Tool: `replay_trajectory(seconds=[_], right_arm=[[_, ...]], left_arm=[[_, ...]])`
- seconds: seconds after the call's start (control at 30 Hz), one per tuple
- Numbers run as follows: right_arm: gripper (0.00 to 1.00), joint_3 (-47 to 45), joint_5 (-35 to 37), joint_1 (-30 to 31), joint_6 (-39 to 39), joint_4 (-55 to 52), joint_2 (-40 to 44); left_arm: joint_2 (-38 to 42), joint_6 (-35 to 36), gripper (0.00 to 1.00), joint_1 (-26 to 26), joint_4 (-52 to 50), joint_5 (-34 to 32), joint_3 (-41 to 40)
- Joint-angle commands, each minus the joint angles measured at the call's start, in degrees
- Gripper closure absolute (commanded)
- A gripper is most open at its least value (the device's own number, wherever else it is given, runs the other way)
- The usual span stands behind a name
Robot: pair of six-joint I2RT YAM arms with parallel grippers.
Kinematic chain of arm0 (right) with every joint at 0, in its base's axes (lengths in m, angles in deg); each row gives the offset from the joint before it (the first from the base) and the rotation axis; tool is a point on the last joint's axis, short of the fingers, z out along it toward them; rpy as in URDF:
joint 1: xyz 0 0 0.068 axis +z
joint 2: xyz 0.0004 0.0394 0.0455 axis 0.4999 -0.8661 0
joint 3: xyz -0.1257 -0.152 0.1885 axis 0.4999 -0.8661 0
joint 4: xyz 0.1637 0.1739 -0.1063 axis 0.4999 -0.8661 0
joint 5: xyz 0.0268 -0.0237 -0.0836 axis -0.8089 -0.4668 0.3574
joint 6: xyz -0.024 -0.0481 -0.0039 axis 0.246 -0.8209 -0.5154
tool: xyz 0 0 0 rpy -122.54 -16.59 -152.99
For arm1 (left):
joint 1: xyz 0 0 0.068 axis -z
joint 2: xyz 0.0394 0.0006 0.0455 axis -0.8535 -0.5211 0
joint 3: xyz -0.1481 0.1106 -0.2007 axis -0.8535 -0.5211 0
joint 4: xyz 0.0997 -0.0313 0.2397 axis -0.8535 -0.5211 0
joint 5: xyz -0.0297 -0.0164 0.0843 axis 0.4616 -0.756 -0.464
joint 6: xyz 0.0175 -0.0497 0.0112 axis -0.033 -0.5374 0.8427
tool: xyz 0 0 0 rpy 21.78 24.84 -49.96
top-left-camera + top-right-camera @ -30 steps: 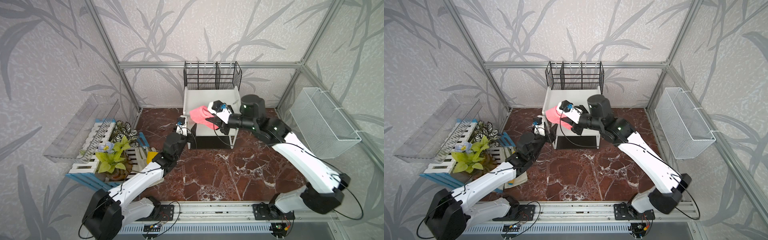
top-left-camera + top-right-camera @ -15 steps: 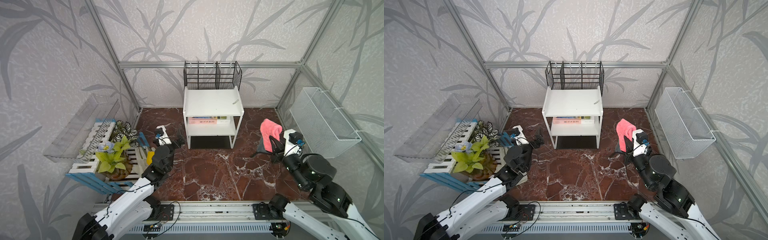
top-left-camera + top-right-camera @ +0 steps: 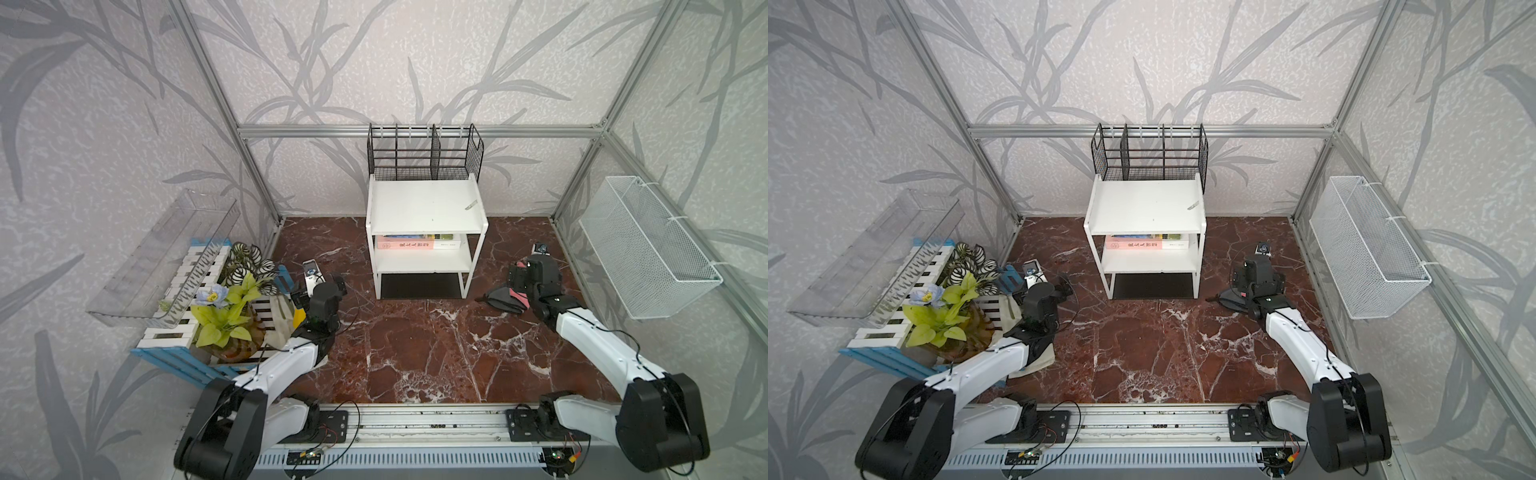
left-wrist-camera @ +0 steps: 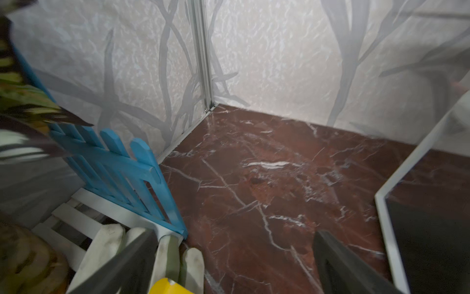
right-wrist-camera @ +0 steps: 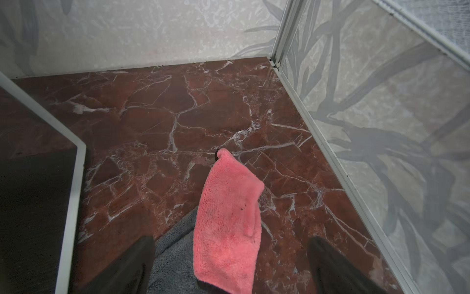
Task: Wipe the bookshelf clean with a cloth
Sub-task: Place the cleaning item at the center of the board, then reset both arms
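The cloth [image 5: 229, 216], seemingly soft, light and limp, lies crumpled on the worktop [image 3: 415, 340] just right of the bookshelf [image 3: 424, 208], between the spread right fingers [image 5: 338, 267], probably best pinched at its raised pink fold, while the left fingers [image 4: 340, 264] stand apart, empty, left of the bookshelf.

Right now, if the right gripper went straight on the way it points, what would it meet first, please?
Most likely the cloth: its pink fold lies directly ahead of the open right gripper, on the marble floor; depth is unclear.

even, diffuse light; perhaps soft wrist-view edges
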Motion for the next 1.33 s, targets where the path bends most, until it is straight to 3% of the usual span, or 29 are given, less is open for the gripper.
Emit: replay_trajectory(seconds=[0.0,0.17,0.27,0.37,0.53,0.7,0.77,0.83,0.9,0.97,1.3], right_arm=[[0.01,-3.57,5.15,-1.74,1.4,6.57,-2.47],[0.01,-15.52,5.58,-4.49,0.4,24.7,-5.91],[0.01,-14.14,1.95,-5.76,-1.15,22.99,-5.92],[0.01,-13.37,-3.41,-7.43,-2.2,23.93,-7.34],[0.01,-21.03,-11.77,-7.48,-6.37,46.16,-9.01],[0.01,-23.56,-18.64,-7.46,-9.86,59.11,-17.5],[0.01,-22.08,-17.38,-7.46,-9.47,56.55,-17.57],[0.01,-18.77,-12.26,-7.56,-6.7,48.04,-16.39],[0.01,-19.88,-11.93,-7.64,-6.56,52.07,-17.68],[0.01,-19.18,-12.17,-7.61,-6.48,49.09,-16.75],[0.01,-19.28,-12.05,-7.65,-6.48,49.55,-16.87]], left_arm=[[-7.68,6.8,0.0,-2.56,0.46,3.93,3.22],[-15.67,9.71,0.0,-4.75,3.33,9.36,5.06],[-15.82,10.18,0.0,-6.05,7.37,13.4,4.34],[-15.32,10.48,0.0,-7.93,15.09,17.4,1.81],[-15.35,11.96,0.0,-8.64,30.5,21.56,-5.05],[-17.65,12.29,0.0,-9.22,44.64,23.79,-11.81],[-19.2,10.81,0.0,-9.68,47.63,21.18,-11.68],[-17.31,9.17,0.0,-10.56,40.0,21.57,-9.83],[-18.24,9.28,0.0,-10.57,44.06,21.31,-10.81],[-17.18,9.14,0.0,-10.64,40.45,21.62,-10.18],[-17.34,9.24,0.0,-10.66,40.96,21.81,-10.16]])
